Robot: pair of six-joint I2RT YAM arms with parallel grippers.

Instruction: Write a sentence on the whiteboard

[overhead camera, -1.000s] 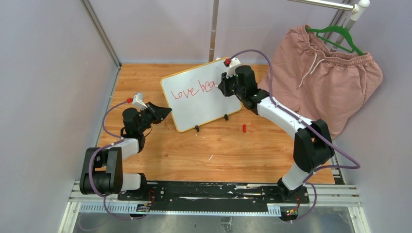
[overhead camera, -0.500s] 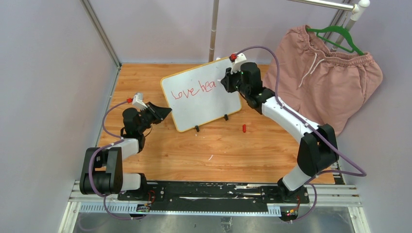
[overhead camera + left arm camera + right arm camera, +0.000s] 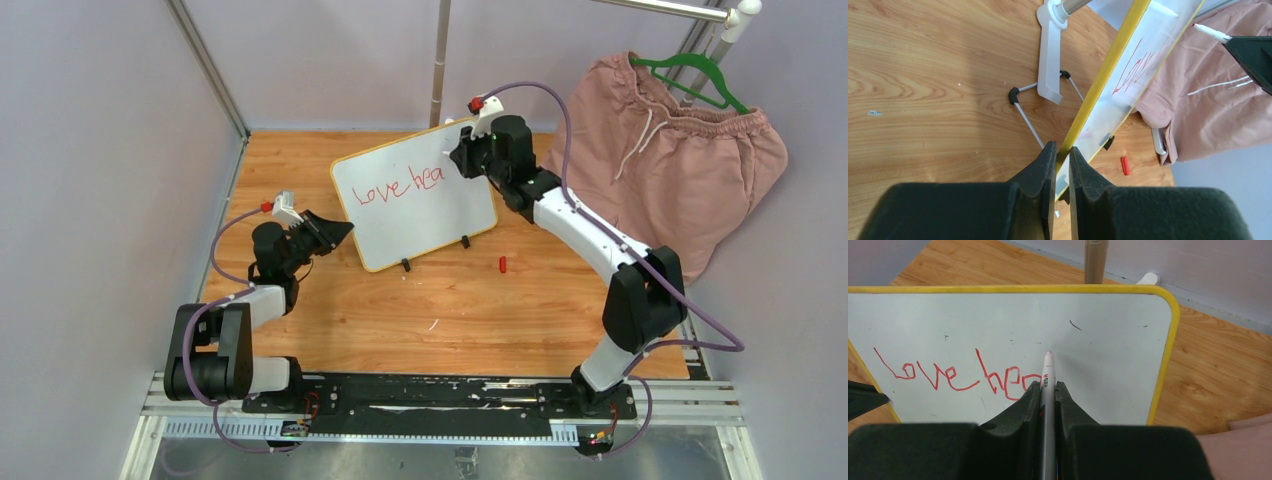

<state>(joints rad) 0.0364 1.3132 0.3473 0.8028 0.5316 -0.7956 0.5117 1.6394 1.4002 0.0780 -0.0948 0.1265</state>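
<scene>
The left gripper [image 3: 1062,150] pinches the whiteboard [image 3: 420,218] steady so the right gripper [image 3: 1048,386], pinching a marker [image 3: 1048,369], can extend the sentence [image 3: 948,376].

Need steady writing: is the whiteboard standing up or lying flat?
Standing: the whiteboard leans back on a wire stand, and the left claw pinches its yellow edge.

Glossy whiteboard [image 3: 420,215], smooth wood table [image 3: 450,300] — matt pink cloth [image 3: 680,180].

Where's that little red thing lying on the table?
In the overhead view, the small red piece lies on the wooden table, just in front of the whiteboard's right-hand corner.
</scene>
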